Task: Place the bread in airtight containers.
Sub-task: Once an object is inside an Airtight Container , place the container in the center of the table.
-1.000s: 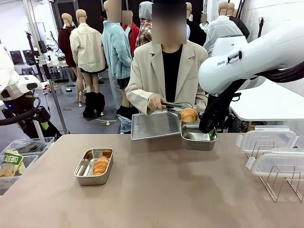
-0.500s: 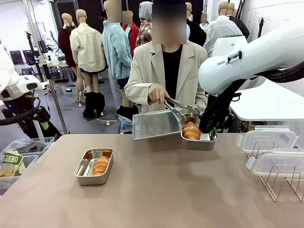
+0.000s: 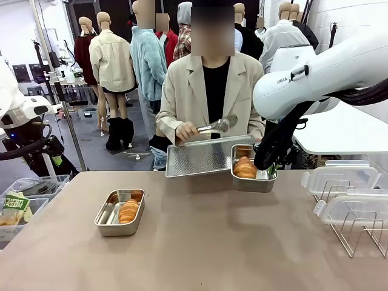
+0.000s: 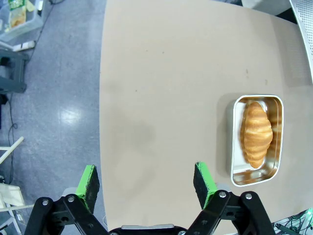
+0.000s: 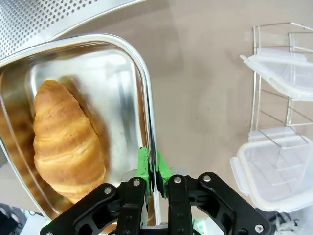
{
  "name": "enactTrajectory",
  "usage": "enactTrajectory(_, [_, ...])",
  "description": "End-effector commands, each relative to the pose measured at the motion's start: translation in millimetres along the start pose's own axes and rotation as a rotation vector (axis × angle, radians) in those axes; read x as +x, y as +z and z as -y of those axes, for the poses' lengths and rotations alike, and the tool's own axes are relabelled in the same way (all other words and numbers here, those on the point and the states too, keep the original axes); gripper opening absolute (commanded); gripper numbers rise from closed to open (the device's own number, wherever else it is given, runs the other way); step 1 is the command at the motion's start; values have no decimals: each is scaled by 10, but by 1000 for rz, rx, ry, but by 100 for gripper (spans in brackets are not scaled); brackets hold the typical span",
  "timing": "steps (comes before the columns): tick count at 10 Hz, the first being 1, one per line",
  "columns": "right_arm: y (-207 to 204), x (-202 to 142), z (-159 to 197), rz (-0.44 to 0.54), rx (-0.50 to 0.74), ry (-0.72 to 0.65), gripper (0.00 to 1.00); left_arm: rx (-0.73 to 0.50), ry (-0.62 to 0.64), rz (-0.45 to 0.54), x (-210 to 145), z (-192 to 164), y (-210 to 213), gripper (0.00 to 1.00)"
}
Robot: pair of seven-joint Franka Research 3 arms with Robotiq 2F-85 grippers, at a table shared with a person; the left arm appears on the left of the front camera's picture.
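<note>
The right hand [image 5: 152, 164] gripped the far shiny steel pan [image 5: 112, 83], golden ridged croissant [image 5: 66, 137] inside. The left hand [image 4: 146, 178] hung open. Lidding looked due next.

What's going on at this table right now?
The robot's right jaws are shut on the rim of a small shiny steel pan holding a golden-brown croissant-like pastry. The person opposite holds metal tongs and a flat perforated steel tray next to it. A second steel pan with a pastry sits on the brown table. The left jaws are open, empty.
</note>
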State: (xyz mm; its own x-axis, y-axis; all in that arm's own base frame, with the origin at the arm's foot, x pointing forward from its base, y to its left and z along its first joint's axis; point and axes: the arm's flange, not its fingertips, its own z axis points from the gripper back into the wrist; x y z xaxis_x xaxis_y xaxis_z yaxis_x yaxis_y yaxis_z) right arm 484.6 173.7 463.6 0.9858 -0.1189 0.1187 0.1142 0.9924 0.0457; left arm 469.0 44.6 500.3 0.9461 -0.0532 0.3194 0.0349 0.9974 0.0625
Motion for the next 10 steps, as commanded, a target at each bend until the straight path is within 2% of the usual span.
enactTrajectory(1, [-2,-9,6,19,8,5,0,9,14,3,-3,7,21,100])
enactTrajectory(10, [-2,-9,6,19,8,5,0,9,14,3,-3,7,21,100])
